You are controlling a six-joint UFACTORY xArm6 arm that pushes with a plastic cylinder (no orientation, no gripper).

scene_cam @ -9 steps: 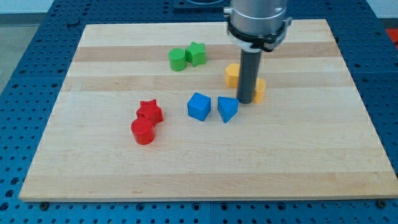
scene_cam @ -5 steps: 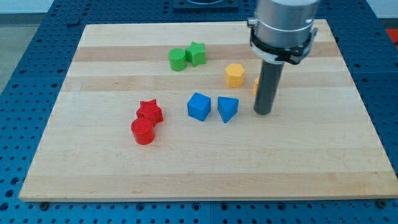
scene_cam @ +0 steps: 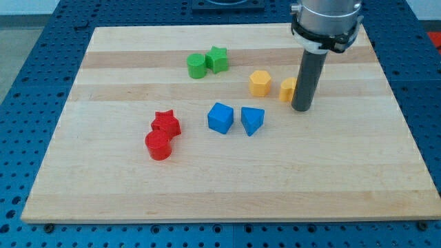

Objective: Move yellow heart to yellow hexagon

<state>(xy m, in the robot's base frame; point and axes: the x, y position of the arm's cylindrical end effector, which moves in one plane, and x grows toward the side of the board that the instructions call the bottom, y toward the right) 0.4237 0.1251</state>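
Observation:
The yellow hexagon sits right of the board's centre, toward the view's top. The yellow heart lies just to its right with a small gap between them; its right side is hidden behind the rod. My tip rests on the board at the heart's right, slightly below it, touching or nearly touching it.
A blue cube and a blue wedge-like block lie below the hexagon. A green cylinder and green star sit at the top centre. A red star and red cylinder lie at the left. The wooden board extends well past the rod's right.
My tip moved from the heart's left side, down and around below it, to its right side. The heart sits about where it was; the hexagon has not moved.

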